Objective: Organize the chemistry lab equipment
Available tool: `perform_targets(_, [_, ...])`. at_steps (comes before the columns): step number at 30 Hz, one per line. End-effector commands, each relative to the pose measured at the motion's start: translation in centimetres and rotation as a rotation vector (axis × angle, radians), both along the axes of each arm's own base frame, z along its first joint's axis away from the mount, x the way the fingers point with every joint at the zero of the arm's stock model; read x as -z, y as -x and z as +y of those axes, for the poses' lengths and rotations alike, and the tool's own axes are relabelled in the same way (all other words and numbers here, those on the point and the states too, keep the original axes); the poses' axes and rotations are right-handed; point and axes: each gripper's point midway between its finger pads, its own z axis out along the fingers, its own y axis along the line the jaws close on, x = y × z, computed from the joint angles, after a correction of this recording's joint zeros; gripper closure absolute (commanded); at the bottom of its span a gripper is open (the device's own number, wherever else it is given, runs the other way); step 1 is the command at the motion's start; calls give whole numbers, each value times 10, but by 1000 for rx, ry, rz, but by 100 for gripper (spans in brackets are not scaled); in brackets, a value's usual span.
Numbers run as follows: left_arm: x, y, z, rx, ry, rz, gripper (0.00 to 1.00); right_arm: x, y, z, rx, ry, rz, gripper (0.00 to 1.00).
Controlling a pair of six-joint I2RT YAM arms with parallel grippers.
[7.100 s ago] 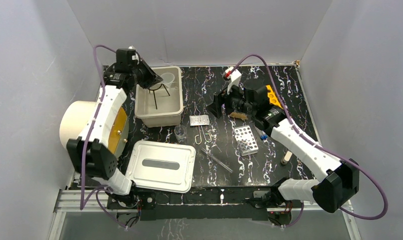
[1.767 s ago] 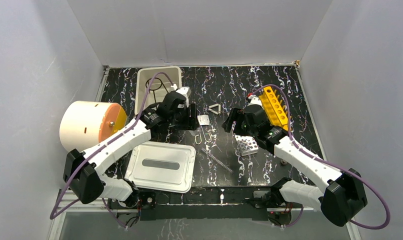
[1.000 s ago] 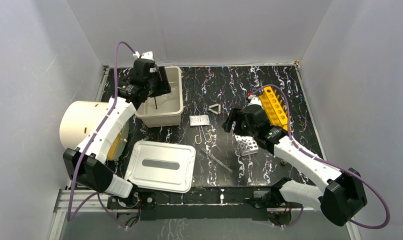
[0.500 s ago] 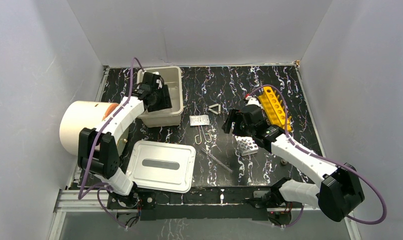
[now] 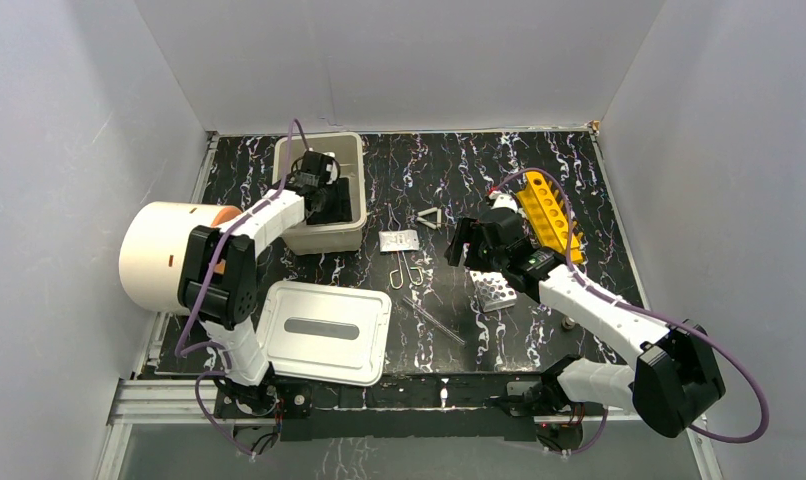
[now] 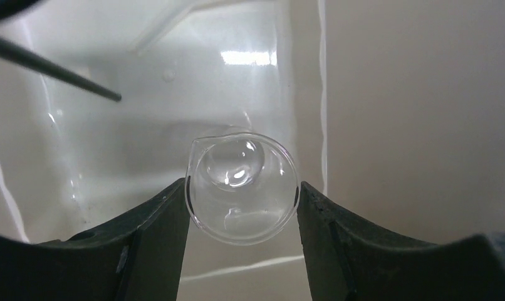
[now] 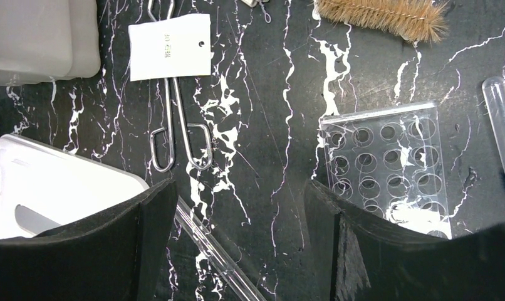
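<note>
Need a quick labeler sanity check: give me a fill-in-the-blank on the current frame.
The left gripper grips a clear glass ____ inside the bin.
The right gripper is ____, holding nothing.
The tube rack is coloured ____.
Missing words: beaker; open; yellow.

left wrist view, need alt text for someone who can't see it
A small clear glass beaker, seen from above, is pinched between the two dark fingers of the left gripper, with the inside of a white plastic tub behind it. A thin dark rod pokes in from the upper left corner.
</note>
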Motion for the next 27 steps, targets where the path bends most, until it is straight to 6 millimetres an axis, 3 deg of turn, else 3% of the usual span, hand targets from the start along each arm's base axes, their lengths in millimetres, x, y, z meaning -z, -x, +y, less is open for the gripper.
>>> perform_targets(1, [-14,-24,-3,24,-8,-99,63,-27,-19,4,23,-26,-81,18])
perform_targets(8, [-4,-29,-10,46,15,-95,56,-28,-20,1,34,-18,-79,19])
perform_targets(12, [-11,-32,-8,34,6,-105,43,-29,-19,-1,41,-17,-80,18])
perform_targets(18, [-45,-30,-1,-6,-3,-148,25,-33,-18,0,12,-11,-96,18])
perform_targets(27, [-117,-9,3,-51,66,-218,3,-37,-22,4,-22,10,-107,18])
